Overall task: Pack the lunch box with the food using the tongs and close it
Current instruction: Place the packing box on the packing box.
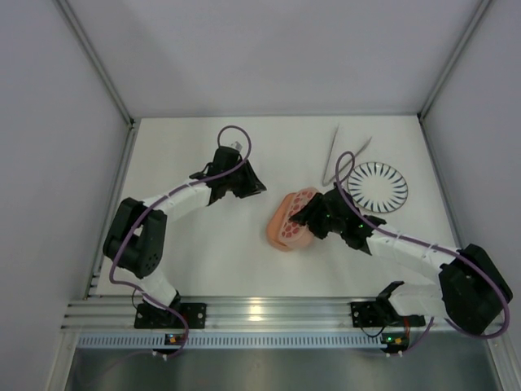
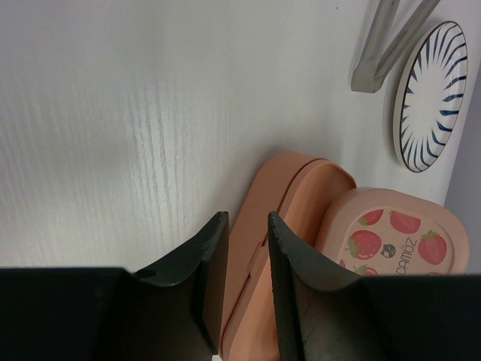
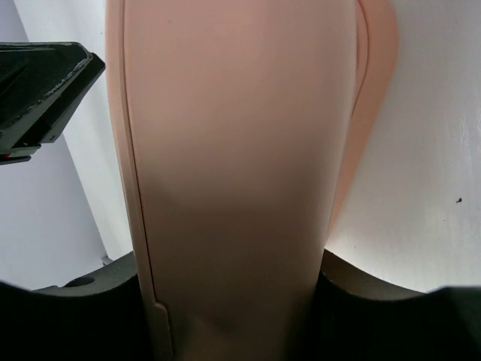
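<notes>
Right gripper (image 1: pixel 304 217) clasps the box's lid — not yet on. Tongs (image 1: pixel 340 155) lie beyond it, untouched; no food visible. Left gripper (image 2: pixel 244 222) — slightly parted, empty. Packing apparently done.

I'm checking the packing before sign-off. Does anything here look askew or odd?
Yes. The lunch box at mid-table looks askew. Its strawberry-printed lid sits offset from the plain pink parts, which jut out beside it. The right gripper straddles it.
</notes>
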